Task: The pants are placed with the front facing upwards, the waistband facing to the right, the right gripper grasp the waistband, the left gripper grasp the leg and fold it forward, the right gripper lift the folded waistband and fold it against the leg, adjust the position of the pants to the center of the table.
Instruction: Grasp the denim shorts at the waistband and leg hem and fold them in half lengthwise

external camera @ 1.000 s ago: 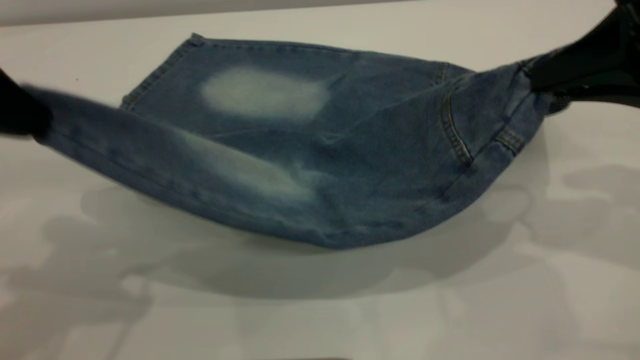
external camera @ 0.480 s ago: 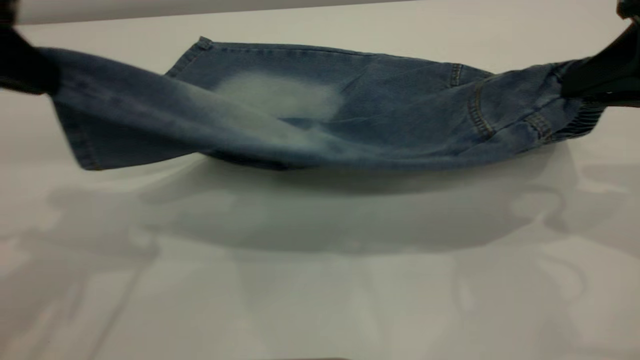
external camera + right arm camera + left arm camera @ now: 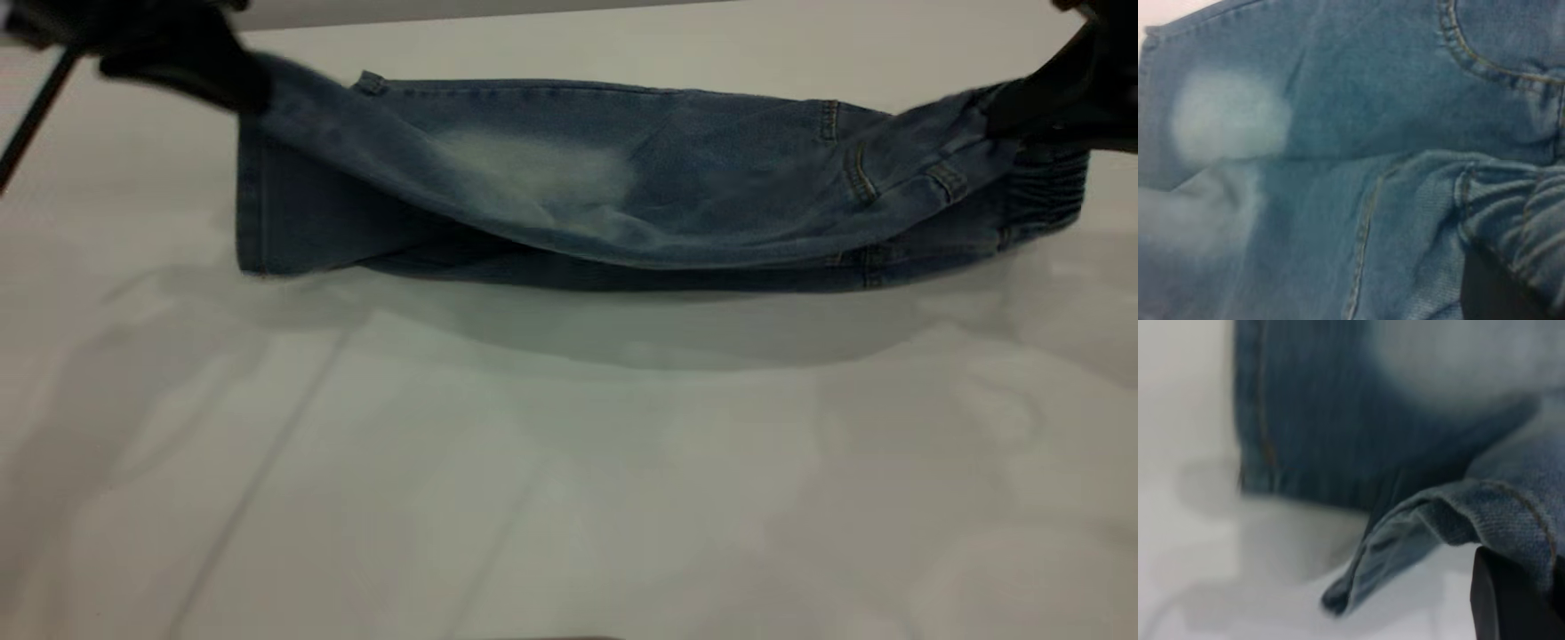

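The pants (image 3: 640, 191) lie stretched along the far part of the tabletop (image 3: 569, 462), close to its far edge, with the legs toward the left side and the waistband (image 3: 1049, 191) toward the right side. They are partly folded lengthwise: the near half is lifted and carried over the far half, and a pale faded patch shows on the upper layer.

The left pincer (image 3: 227, 76) hangs above the far left part of the tabletop, pinching the hem end of one leg. That leg rises from the tabletop to it, and the cloth below hangs down as a loose flap. In the left wrist view a blunt dark finger (image 3: 1511, 600) shows with the denim hem wrapped over it, and the rest of the pants (image 3: 1391, 413) lies beyond on the tabletop (image 3: 1191, 553).

The right pincer (image 3: 1022, 111) is at the far right edge of the tabletop, pinching the waistband end, which is raised off the surface there. The puckered elastic band sags just under it. In the right wrist view the gathered waistband (image 3: 1531, 220) is bunched over a dark finger (image 3: 1491, 293), and the pants (image 3: 1338, 133) spread away with orange stitching and the pale patch.
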Motion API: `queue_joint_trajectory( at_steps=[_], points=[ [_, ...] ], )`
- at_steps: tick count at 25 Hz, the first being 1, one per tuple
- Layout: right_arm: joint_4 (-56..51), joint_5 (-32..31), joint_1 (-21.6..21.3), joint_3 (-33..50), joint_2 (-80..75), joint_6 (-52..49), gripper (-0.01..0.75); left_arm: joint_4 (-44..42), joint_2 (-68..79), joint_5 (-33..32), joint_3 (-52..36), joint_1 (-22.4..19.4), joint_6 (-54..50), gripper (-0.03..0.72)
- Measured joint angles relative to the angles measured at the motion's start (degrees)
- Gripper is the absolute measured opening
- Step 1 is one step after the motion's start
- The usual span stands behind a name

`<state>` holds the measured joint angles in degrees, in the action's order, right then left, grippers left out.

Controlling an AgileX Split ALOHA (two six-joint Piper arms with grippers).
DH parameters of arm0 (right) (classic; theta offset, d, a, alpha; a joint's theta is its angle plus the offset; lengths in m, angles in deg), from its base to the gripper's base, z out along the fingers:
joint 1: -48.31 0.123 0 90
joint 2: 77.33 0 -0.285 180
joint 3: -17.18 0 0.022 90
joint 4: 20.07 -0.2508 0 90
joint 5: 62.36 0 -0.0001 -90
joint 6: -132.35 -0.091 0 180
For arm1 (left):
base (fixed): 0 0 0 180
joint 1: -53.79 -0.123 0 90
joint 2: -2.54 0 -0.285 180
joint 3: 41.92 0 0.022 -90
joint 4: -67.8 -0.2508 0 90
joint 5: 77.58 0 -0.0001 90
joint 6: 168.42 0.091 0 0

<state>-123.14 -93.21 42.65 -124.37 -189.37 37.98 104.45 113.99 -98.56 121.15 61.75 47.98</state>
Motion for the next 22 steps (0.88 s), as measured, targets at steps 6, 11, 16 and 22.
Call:
queue_joint_trajectory(
  at_steps=[6,11,16,22],
  points=[
    [0.0,1.5,0.0,-6.9,-6.1,0.2,0.041,0.0,6.8,-1.3,9.4,0.3,2.3,0.052],
    [-0.1,6.0,0.0,-11.5,-9.1,0.6,0.041,0.0,13.1,-1.8,16.6,0.3,3.6,0.052],
    [-0.4,8.5,0.0,-13.8,-9.8,1.1,0.050,0.0,19.1,-2.1,22.0,0.3,5.0,0.052],
    [-0.6,8.6,0.0,-14.5,-9.9,2.9,0.195,0.0,22.1,-3.2,24.7,0.3,5.7,0.052]
  ],
)
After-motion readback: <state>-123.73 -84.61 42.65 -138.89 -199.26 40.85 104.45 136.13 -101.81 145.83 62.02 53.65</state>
